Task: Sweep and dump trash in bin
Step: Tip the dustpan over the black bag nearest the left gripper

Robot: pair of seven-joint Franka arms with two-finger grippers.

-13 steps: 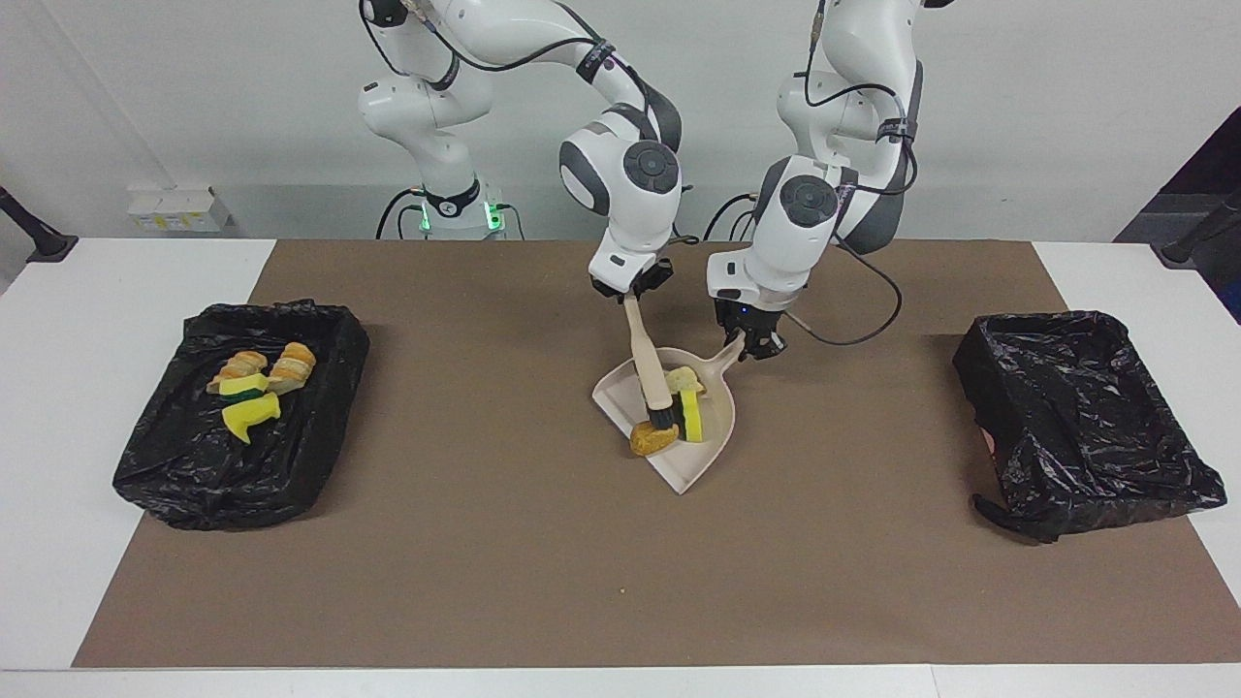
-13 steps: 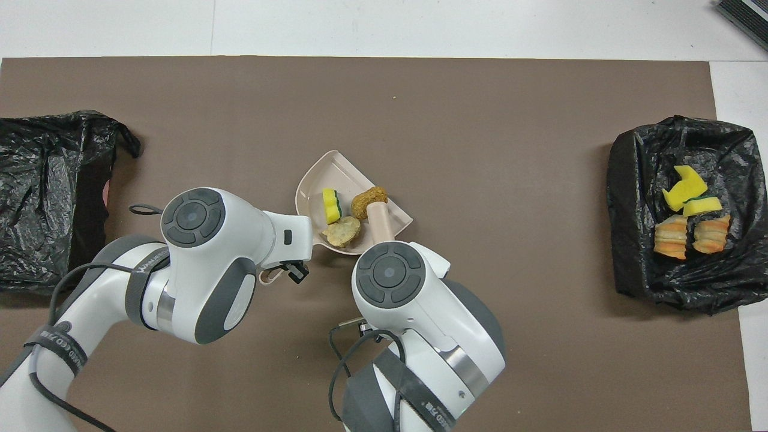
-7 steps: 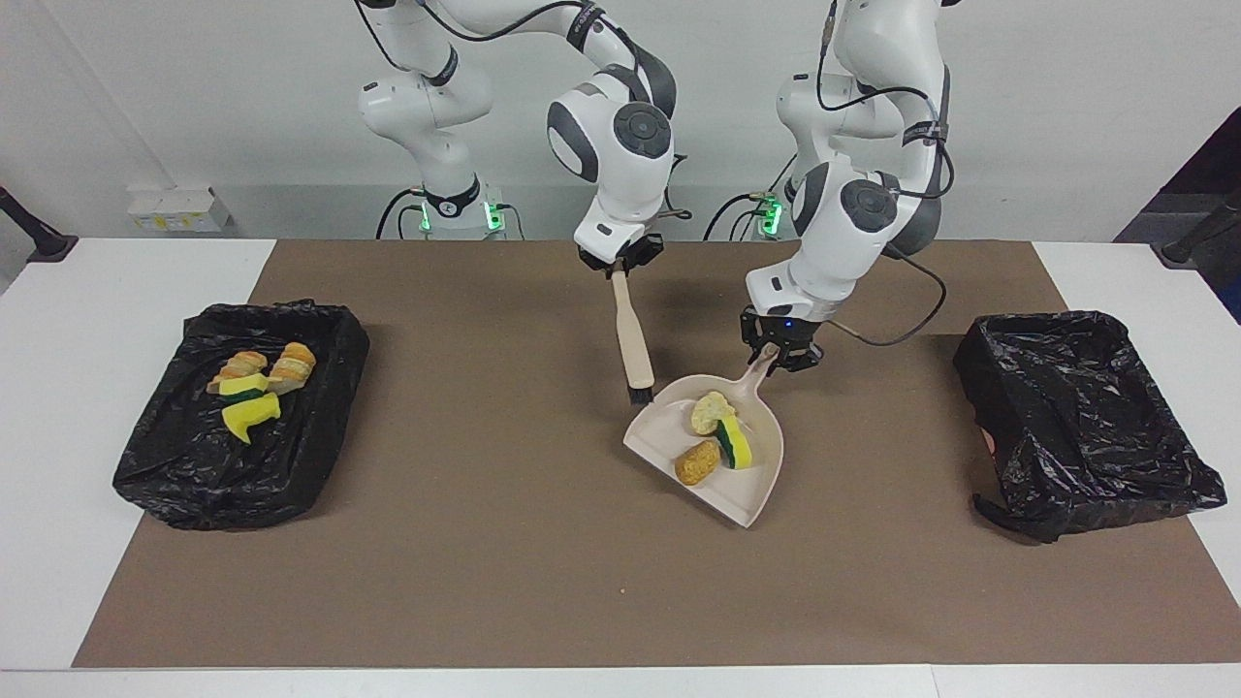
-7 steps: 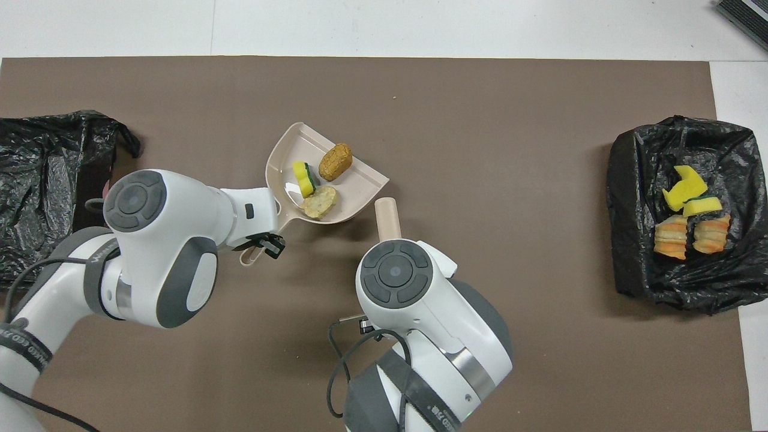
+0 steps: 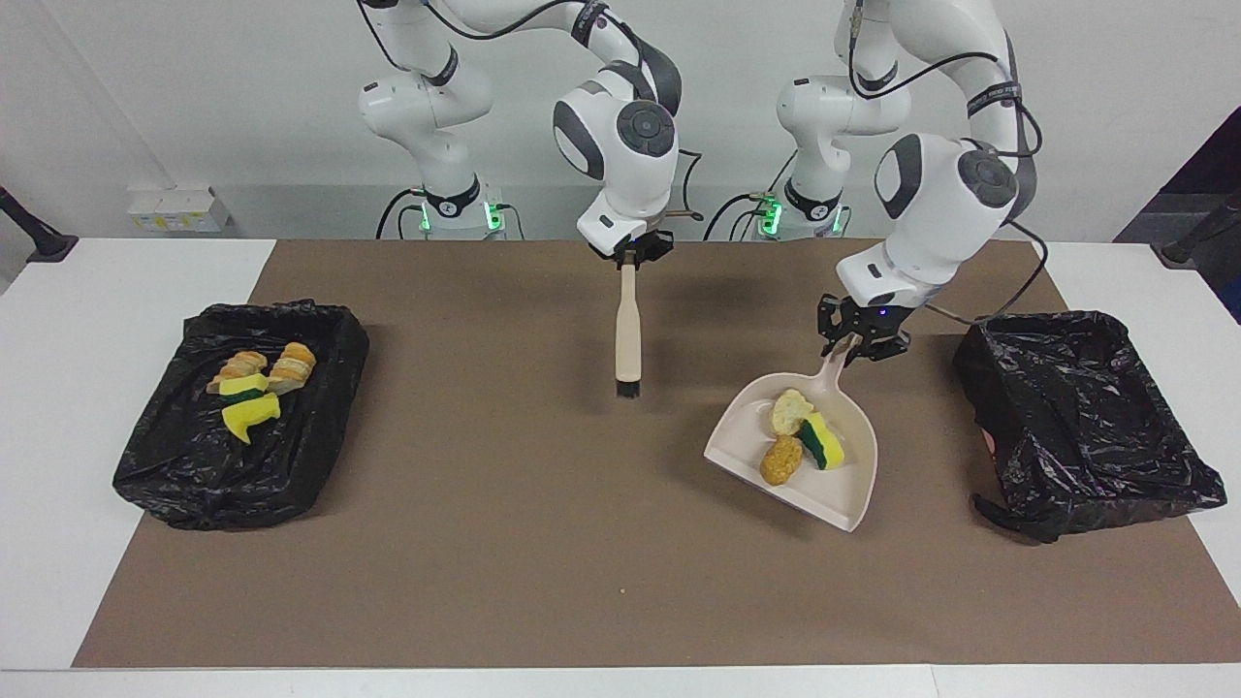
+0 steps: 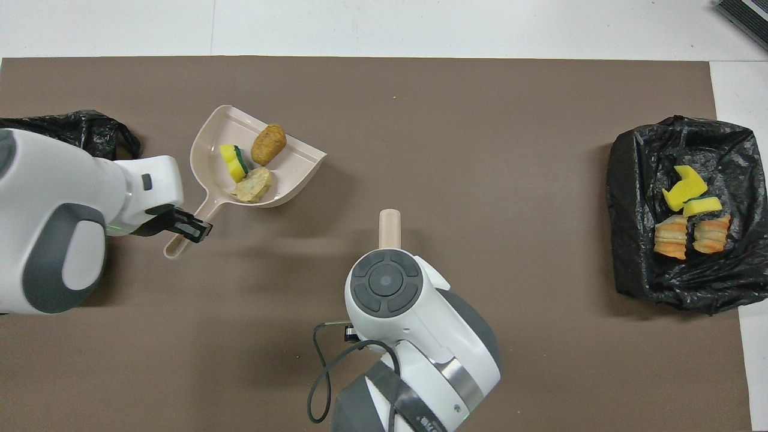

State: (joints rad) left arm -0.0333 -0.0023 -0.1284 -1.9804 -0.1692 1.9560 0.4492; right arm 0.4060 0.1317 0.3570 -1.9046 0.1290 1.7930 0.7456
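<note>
left gripper (image 5: 861, 341) clamped on the dustpan (image 5: 832, 480) handle, pan lifted over the brown mat (image 5: 485, 543) toward the left arm's end of the bench (image 5: 58, 407), just beside the empty black-lined bin (image 5: 1081, 417). in the pan: a tan-orange lump (image 5: 780, 460), a pale lump (image 5: 790, 411), a yellow sponge piece with green backing (image 5: 822, 440), all touching. right gripper (image 5: 630, 257) closed on the brush (image 5: 628, 334) handle, brush hanging bristles down over the mat's middle, near the robots' edge. second black-lined bin (image 5: 175, 465) at the right arm's end holds more trash (image 5: 254, 386): yellow sponge pieces and orange lumps.
</note>
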